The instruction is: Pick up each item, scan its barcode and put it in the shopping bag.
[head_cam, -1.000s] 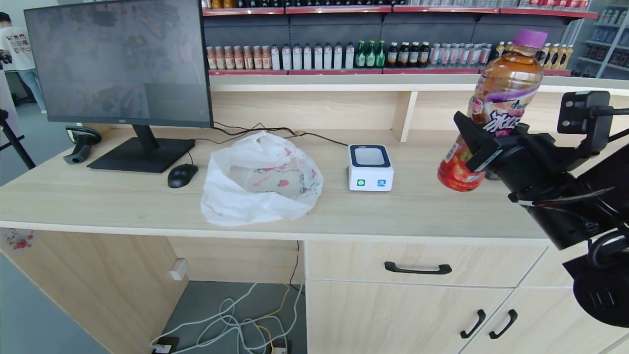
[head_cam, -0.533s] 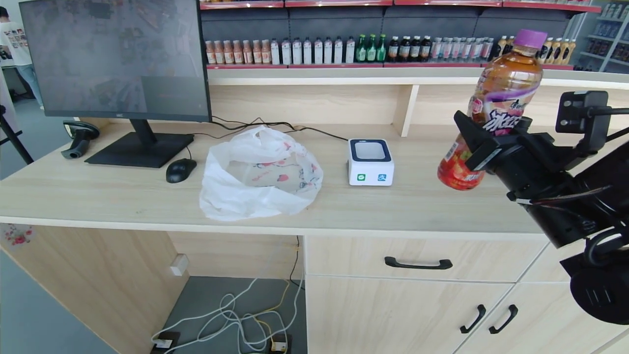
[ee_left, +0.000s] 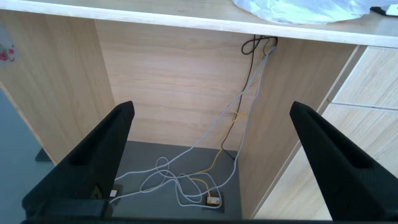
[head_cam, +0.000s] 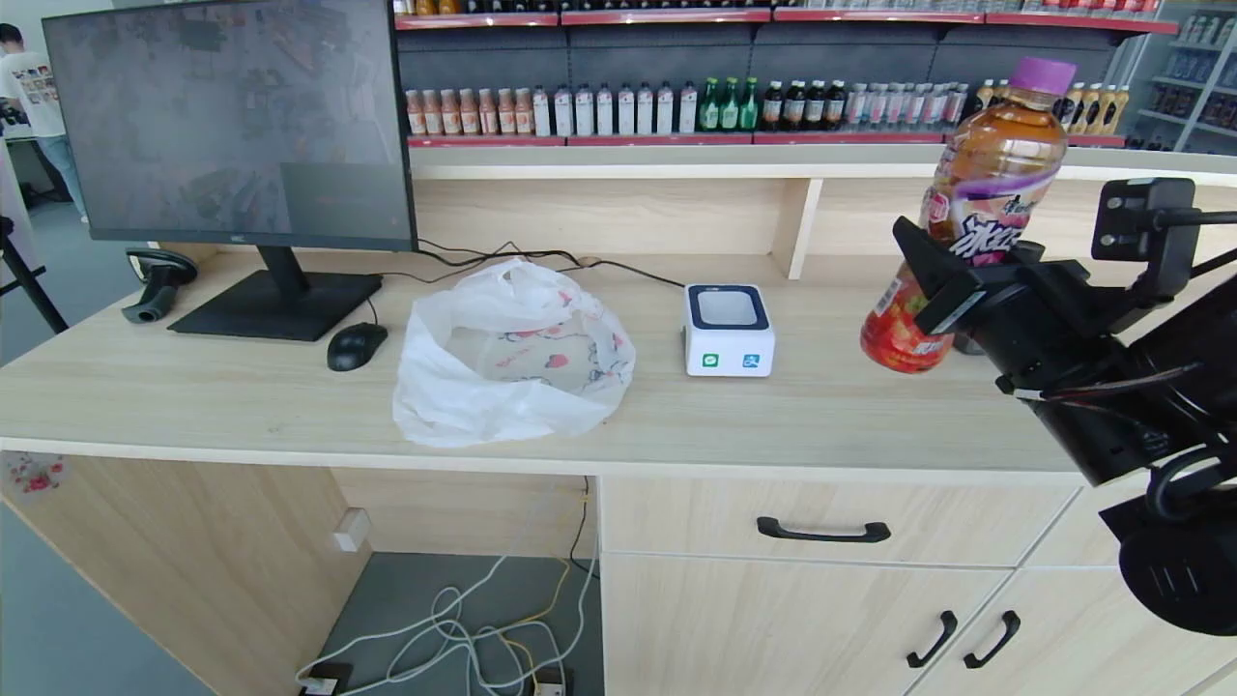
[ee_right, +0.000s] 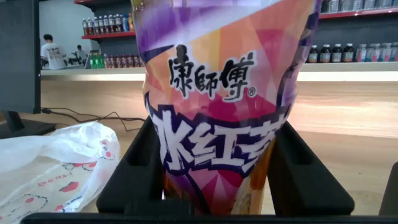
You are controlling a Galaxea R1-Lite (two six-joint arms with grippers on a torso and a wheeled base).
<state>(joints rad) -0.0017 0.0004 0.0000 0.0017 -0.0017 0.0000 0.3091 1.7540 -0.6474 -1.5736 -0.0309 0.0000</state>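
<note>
My right gripper clamps the tilted tea bottle right of the scanner — shopping bag sits left of it — my left gripper stands with fingers apart.

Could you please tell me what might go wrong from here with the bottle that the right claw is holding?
1. The right claw grips the bottle below its middle and tilted, so it may slip or swing while carried.
2. The scanner sits between the bottle and the shopping bag; a low pass could knock it.
3. The shopping bag lies slumped, so the bottle might snag its rim.
</note>
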